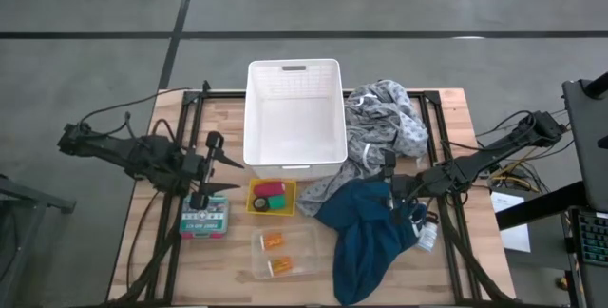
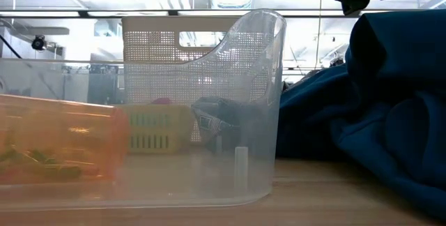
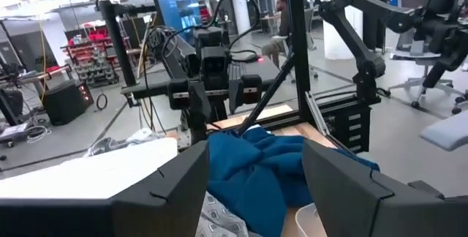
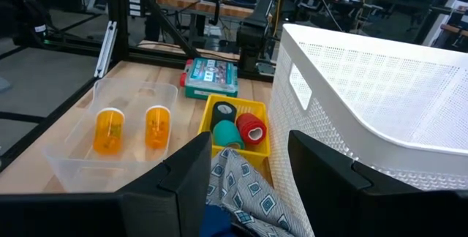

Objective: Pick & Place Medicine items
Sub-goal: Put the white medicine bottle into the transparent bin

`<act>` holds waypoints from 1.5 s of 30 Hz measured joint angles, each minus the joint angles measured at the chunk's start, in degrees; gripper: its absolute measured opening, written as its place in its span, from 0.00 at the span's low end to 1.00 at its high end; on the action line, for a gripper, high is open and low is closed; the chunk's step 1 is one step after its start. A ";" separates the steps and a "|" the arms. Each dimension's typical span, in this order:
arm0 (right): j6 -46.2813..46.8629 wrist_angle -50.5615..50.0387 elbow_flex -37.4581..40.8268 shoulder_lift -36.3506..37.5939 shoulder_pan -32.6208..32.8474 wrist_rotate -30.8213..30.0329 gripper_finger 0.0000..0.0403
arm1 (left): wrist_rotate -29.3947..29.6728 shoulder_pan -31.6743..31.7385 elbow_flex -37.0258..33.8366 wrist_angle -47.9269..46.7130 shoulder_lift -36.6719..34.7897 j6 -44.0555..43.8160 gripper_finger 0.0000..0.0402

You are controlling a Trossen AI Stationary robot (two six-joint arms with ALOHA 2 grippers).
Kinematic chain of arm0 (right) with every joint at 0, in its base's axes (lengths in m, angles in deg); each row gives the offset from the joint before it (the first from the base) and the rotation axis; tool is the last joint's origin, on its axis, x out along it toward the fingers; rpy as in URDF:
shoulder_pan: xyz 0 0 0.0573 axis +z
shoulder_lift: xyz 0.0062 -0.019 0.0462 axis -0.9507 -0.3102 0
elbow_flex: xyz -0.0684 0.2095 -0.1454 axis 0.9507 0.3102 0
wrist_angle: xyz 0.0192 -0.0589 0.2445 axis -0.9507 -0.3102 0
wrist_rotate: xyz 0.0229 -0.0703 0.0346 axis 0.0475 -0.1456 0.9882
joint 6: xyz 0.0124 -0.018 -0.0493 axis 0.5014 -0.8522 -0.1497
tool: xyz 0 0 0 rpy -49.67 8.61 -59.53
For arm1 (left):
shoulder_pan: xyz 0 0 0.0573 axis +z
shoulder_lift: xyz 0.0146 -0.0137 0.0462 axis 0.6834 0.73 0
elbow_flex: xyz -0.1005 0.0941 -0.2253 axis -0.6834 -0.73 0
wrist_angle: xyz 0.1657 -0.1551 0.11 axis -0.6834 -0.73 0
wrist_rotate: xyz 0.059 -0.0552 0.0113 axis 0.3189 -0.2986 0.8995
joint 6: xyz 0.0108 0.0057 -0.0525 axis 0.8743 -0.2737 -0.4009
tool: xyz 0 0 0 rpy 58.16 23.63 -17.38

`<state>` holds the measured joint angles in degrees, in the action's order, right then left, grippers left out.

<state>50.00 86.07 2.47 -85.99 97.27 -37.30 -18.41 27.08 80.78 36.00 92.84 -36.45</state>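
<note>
Bare wood lies along the table (image 1: 152, 251)'s left edge. Two orange pill bottles (image 4: 131, 129) lie in the clear tray (image 1: 283, 253), rolls (image 4: 235, 127) in the yellow bin (image 1: 273, 197). Left gripper (image 1: 226, 161) and right gripper (image 1: 388, 192) hover part-open, empty.

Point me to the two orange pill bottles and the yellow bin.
Left orange pill bottle (image 4: 109, 130), right wrist view, mid-body.
Right orange pill bottle (image 4: 157, 126), right wrist view, mid-body.
Yellow bin (image 4: 207, 113), right wrist view, side rim.
</note>
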 joint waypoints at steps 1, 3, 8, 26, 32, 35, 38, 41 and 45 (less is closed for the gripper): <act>-0.02 0.01 0.00 0.00 0.00 0.01 0.44 | 0.18 0.00 -0.13 -0.20 0.00 0.01 0.56; 0.01 -0.01 0.00 0.00 -0.02 0.01 0.44 | 0.86 0.00 -0.19 -0.60 0.02 -0.03 0.56; 0.00 0.01 0.00 0.00 0.00 0.01 0.45 | 1.43 0.00 -0.21 -0.64 0.02 -0.11 0.56; 0.00 -0.01 0.00 -0.01 -0.02 0.00 0.45 | 1.61 0.00 -0.21 -1.03 0.00 -1.85 0.56; 0.01 -0.01 0.00 -0.01 -0.01 0.00 0.44 | 1.50 0.00 -0.23 -1.29 0.00 -2.04 0.56; 0.01 -0.01 0.00 0.00 0.00 0.01 0.44 | 1.43 0.00 -0.23 -1.29 0.00 -2.04 0.56; 0.00 -0.01 0.00 -0.02 -0.02 -0.01 0.45 | 1.43 0.00 -0.23 -1.54 0.00 -2.07 0.56; 0.01 -0.01 -0.01 -0.01 0.00 0.00 0.45 | 1.43 0.00 -0.23 -2.59 0.02 -2.09 0.56; 0.01 -0.01 0.00 0.00 0.00 -0.01 0.44 | 1.43 0.00 -0.23 -4.78 0.00 -2.12 0.56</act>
<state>50.01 86.07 2.47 -85.99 97.27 -37.31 -16.97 27.08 80.55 31.21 92.84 -38.57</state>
